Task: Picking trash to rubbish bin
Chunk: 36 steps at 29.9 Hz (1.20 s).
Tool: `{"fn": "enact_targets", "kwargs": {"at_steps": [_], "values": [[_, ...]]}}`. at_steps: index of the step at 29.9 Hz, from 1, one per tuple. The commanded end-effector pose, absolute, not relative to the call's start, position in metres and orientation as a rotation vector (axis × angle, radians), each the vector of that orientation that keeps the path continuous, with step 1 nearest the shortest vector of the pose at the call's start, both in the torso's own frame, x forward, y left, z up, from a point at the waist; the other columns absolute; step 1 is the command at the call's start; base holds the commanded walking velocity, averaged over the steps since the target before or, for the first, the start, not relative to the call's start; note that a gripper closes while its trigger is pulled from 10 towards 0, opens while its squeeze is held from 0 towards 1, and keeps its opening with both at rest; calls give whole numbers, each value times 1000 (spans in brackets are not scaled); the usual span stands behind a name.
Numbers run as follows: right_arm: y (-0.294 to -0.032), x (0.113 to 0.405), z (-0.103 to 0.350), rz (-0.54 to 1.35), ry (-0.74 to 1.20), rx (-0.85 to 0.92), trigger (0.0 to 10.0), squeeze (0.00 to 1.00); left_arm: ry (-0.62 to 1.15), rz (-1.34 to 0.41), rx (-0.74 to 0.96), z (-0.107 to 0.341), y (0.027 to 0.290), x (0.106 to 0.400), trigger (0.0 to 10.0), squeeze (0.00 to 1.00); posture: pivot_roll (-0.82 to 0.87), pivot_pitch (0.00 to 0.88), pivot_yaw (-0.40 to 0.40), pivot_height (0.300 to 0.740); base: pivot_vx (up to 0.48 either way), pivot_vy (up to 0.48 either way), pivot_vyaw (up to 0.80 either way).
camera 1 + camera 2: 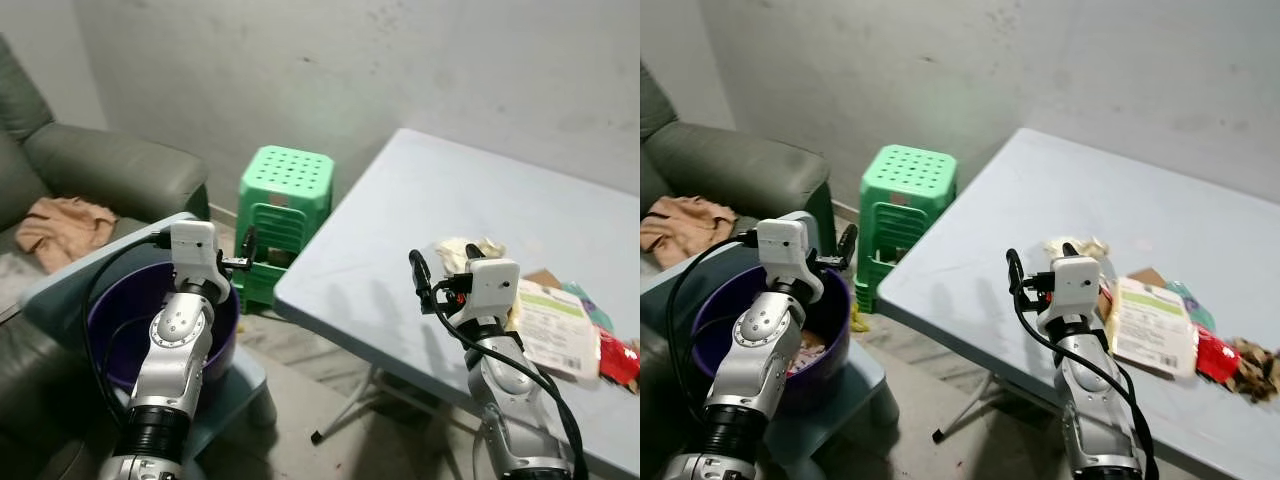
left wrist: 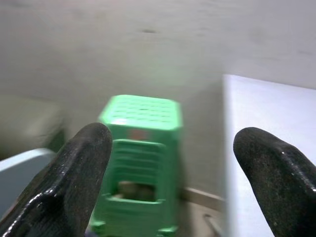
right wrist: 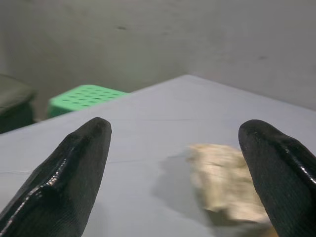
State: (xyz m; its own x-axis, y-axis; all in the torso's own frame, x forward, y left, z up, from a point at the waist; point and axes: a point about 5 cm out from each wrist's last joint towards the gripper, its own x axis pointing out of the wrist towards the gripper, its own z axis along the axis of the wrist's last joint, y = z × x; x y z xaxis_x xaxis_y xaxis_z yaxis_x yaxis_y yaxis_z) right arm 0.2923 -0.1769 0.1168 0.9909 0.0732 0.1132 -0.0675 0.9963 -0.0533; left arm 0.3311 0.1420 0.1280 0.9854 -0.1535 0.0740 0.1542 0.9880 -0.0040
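Left gripper (image 2: 168, 163): fingers spread wide, nothing between them. In the head views its arm rises in the lower left of the frame, over a purple bin (image 1: 220, 335) that sits on a grey-blue stand. Some scraps are visible inside the bin in the right eye view. Through the left wrist camera, a green plastic stool (image 2: 140, 160) stands straight ahead, blurred, against the grey wall.

Right gripper (image 3: 175, 168): also released, fingers well apart, empty. Arm in the lower centre-right of the head views, raised above the near edge of the pale blue table (image 1: 450, 190).

Trash: a crumpled cream paper wad (image 3: 224, 180) lies on the table just ahead of the right gripper, nearer its right finger, not touched. More litter right of the arm in the frame: a flat white-and-green packet (image 1: 1152, 325), a red wrapper (image 1: 1212, 355), brown crumpled scraps (image 1: 1255, 368) at the far right edge.

Upper left of the frame: dark green sofa (image 1: 100, 165) with a tan cloth (image 1: 65, 225) on its seat.
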Motion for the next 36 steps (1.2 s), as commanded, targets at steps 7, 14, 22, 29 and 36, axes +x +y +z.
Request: {"fn": "enact_targets", "kwargs": {"at_steps": [7, 14, 22, 29, 36], "values": [[-175, 294, 118, 67, -113, -59, 10000, 0, -88, -278, 86, 128, 126, 325, 10000, 0, -23, 0, -78, 740, 0, 0, -602], [-173, 294, 118, 66, -113, -20, 10000, 0, -107, -273, 86, 125, 101, 318, 10000, 0, -16, 0, -80, 740, 0, 0, -470], [-170, 295, 112, 43, -34, 3, 10000, 0, -83, -314, 39, 126, 95, 316, 10000, 0, -25, 0, -75, 740, 0, 0, 0], [-165, 291, 109, 65, -19, -1, 10000, 0, -56, -354, 32, 124, 98, 316, 10000, 0, -26, 0, -75, 740, 0, 0, 0], [-162, 290, 113, 76, -33, -4, 10000, 0, -48, -372, 12, 126, 99, 316, 10000, 0, -27, 0, -72, 740, 145, 0, 0]]}}
